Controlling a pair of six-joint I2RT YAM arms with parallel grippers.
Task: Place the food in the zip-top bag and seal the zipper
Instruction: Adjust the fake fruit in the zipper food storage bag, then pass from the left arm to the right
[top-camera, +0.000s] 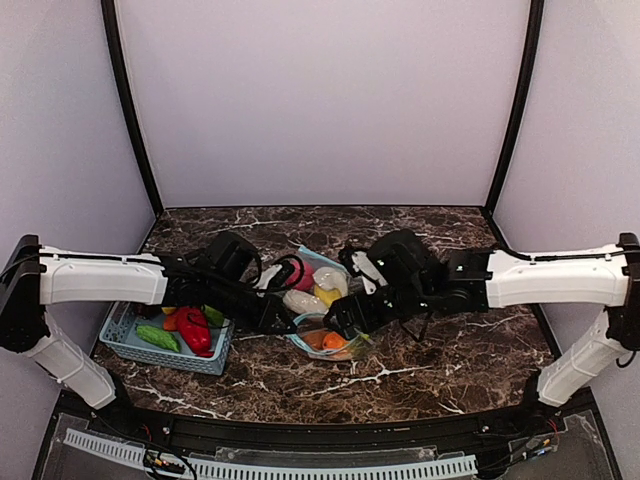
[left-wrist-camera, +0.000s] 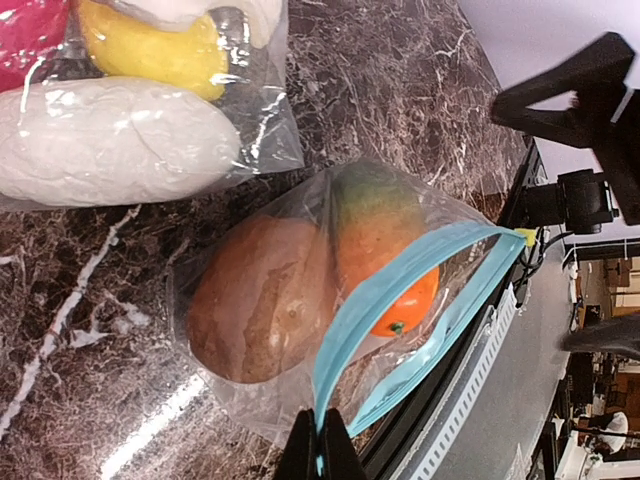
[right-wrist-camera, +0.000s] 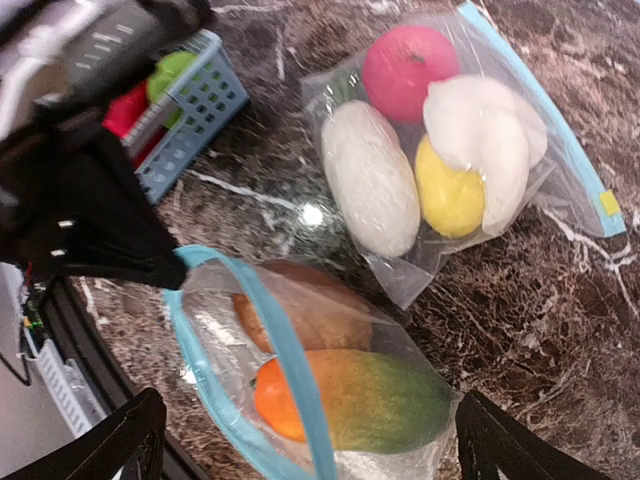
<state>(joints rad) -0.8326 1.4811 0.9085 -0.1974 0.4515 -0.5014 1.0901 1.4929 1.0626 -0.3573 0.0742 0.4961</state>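
A clear zip-top bag (right-wrist-camera: 215, 330) with a blue zipper strip (left-wrist-camera: 380, 300) lies on the marble table (top-camera: 420, 370), its mouth open. Inside are a brown potato (left-wrist-camera: 260, 300) and an orange-green mango (right-wrist-camera: 380, 400). My left gripper (left-wrist-camera: 320, 452) is shut on one end of the zipper strip; in the top view it (top-camera: 283, 322) sits at the bag's left. My right gripper (right-wrist-camera: 315, 450) is open wide, its fingers (right-wrist-camera: 125, 445) on either side above the bag and holding nothing; the top view shows it (top-camera: 345, 318) over the bag (top-camera: 325, 340).
A second zip-top bag (right-wrist-camera: 345, 80) behind holds a pink-red apple (right-wrist-camera: 408, 70), white pieces and a yellow fruit (right-wrist-camera: 448, 195). A light blue lattice basket (top-camera: 128, 345) at the left holds a red pepper (top-camera: 193, 328) and green items. The table's front edge is close.
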